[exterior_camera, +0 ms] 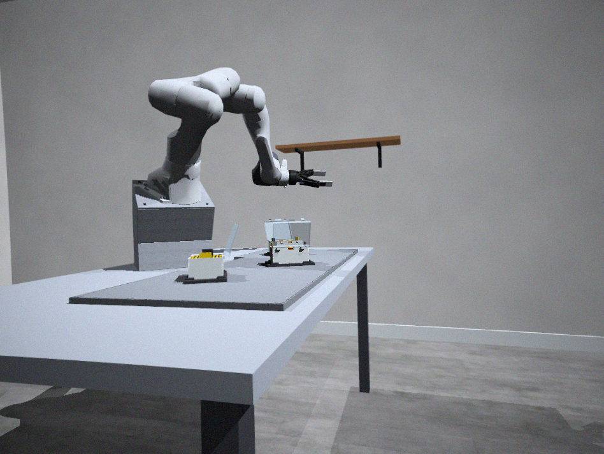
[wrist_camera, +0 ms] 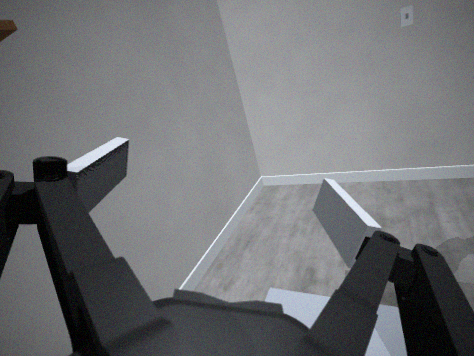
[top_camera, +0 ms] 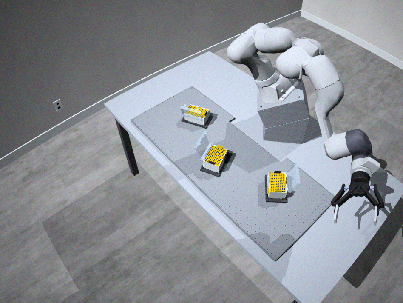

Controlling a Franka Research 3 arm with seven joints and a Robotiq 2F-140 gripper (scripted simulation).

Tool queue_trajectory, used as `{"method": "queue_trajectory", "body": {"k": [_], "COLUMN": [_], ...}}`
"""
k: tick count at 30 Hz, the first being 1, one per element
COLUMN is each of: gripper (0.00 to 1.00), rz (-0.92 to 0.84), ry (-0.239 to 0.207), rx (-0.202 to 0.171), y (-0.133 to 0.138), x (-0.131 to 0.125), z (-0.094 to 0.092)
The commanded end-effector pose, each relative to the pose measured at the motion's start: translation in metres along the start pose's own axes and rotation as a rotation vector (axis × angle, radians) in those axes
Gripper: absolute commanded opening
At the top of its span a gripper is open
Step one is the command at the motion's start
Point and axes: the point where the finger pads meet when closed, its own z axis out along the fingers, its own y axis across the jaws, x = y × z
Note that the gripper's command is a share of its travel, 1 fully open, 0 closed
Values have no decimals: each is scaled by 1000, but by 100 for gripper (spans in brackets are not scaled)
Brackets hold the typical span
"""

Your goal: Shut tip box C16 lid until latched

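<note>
Above the surface's end, the tool (top_camera: 355,213) hangs wide and empty; C16's thin hinged lid, unidentified yet, probably needs only front-edge pressing.

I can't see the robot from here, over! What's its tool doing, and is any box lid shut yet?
Tool open, empty, high above the table's end. All three lids up; nearest box untouched. Stickers unreadable, C16 unknown. Nothing blocking.

You see three white tip boxes with yellow inserts. The upper-left box (top_camera: 195,114) has its clear lid lowest, the centre box (top_camera: 214,158) and the lower-right box (top_camera: 277,185) have lids raised. Each sits on a dark holder plate. Their stickers are too small to read.
</note>
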Motion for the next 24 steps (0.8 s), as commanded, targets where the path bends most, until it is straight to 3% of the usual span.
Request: {"method": "queue_trajectory", "body": {"k": [1,3,10,14,15,23,24], "gripper": [100,100,100,100,100,100,100], "rz": [31,52,52,111,117,117,132], "ry": [0,-6,-6,-19,-20,-20,-22], "rx": [-40,-82,-82,-201,-214,-214,-244], "y": [6,15,43,62,67,95,100], "x": [3,4,5,5,5,6,6], "z": [2,6,17,22,23,31,32]}}
